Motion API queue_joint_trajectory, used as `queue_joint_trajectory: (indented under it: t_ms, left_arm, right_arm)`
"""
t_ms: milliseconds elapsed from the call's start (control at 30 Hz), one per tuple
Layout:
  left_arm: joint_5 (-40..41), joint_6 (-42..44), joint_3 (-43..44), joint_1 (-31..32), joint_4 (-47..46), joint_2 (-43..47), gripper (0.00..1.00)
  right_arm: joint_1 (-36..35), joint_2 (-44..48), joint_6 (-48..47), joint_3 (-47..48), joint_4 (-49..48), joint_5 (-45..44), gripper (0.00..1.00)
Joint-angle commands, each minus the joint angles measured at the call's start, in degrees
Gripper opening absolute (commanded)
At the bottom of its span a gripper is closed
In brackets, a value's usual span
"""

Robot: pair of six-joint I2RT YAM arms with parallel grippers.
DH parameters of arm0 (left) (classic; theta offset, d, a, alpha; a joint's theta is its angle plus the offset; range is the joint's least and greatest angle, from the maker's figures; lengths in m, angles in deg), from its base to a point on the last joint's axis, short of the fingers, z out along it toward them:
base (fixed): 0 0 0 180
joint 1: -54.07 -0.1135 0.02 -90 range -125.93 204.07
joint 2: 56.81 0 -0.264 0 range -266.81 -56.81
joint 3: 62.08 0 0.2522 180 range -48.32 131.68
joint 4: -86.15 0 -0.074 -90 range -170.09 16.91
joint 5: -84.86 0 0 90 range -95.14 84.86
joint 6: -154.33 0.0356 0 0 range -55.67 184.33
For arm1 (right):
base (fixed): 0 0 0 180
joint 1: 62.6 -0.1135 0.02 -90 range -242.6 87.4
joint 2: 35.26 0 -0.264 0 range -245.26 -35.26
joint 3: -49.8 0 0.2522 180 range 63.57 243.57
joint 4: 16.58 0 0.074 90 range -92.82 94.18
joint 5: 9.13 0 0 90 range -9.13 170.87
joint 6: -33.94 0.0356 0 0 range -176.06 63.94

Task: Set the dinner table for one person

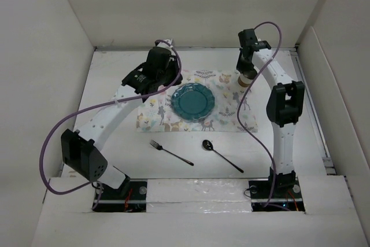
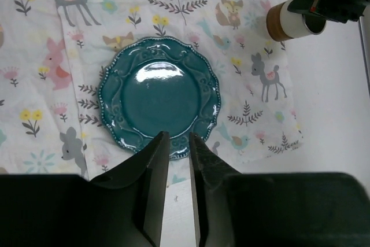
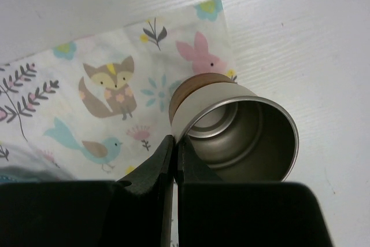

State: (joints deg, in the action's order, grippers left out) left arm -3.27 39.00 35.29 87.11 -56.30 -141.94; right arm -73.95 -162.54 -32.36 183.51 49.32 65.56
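On the dinner table (image 1: 115, 143), right gripper (image 3: 175, 140) pinches the upright cup (image 3: 248, 128); left gripper (image 2: 179, 138) slightly parted, empty

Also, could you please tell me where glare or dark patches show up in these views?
Left wrist: a white glare patch on the teal plate. Right wrist: reflections inside the metal cup; the right gripper is almost black. Top external: soft, even light, faint shadows on the dinner table.

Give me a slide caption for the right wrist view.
Right pincer pinching the rim of a metal cup at the corner of the placemat.
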Motion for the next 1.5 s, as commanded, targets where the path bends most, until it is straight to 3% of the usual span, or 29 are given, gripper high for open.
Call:
queue_joint_trajectory:
  t_ms: [0,267,567,633,667,767,867,967,1133,1233,1267,1300,1333,1467]
  left_arm:
    - [3.1,0.6,-0.9,-1.2,-1.0,3.6,0.18]
    - [3.9,-1.9,-12.3,-1.2,2.7,8.6,0.22]
    - [11.5,-6.7,-19.1,0.1,9.6,10.9,0.08]
    - [17.2,-7.7,-18.7,3.9,9.6,10.6,0.08]
    - [17.9,-9.1,-18.0,4.9,10.4,10.1,0.08]
    - [21.8,-13.2,-15.5,10.7,12.7,8.2,0.08]
    - [24.4,-17.2,-15.1,16.3,16.2,6.4,0.09]
    - [23.6,-24.5,-16.5,17.0,19.0,5.5,0.04]
    - [19.3,-33.1,-21.4,17.0,18.7,7.6,0.10]
    - [18.3,-37.4,-24.4,17.0,18.3,10.1,0.17]
    - [17.9,-38.7,-25.0,17.0,18.1,10.6,0.21]
    - [16.7,-40.0,-26.0,17.0,18.1,10.9,0.22]
    - [16.2,-41.3,-27.4,17.0,18.4,11.0,0.23]
    - [13.8,-50.8,-31.4,17.0,19.4,10.5,0.24]
  right_arm:
    - [-0.1,-1.1,-1.0,5.6,1.0,-2.2,0.00]
    - [-1.7,-6.1,-0.7,10.7,1.6,-2.9,0.00]
    - [-2.9,-9.0,-0.5,13.8,1.7,-3.1,0.00]
    - [-2.9,-8.8,-0.1,13.5,1.3,-3.0,0.10]
    - [-2.9,-8.5,0.0,13.6,1.2,-2.5,0.24]
    - [-2.9,-6.7,0.3,14.5,1.0,-0.9,0.47]
    - [-2.9,-3.3,0.8,14.5,0.9,1.5,0.61]
    - [-2.9,1.7,2.3,12.3,0.3,3.7,0.65]
    - [-3.9,14.8,3.2,-4.0,-4.9,4.9,0.67]
    - [-6.6,25.9,3.5,-16.3,-9.9,3.6,0.43]
    - [-7.6,31.5,3.5,-19.7,-12.6,3.8,0.15]
    - [-8.6,34.4,3.5,-22.9,-13.8,4.8,0.05]
    - [-9.6,37.3,3.5,-29.6,-14.9,6.1,0.00]
    - [-14.7,50.5,5.2,-47.2,-21.3,13.2,0.00]
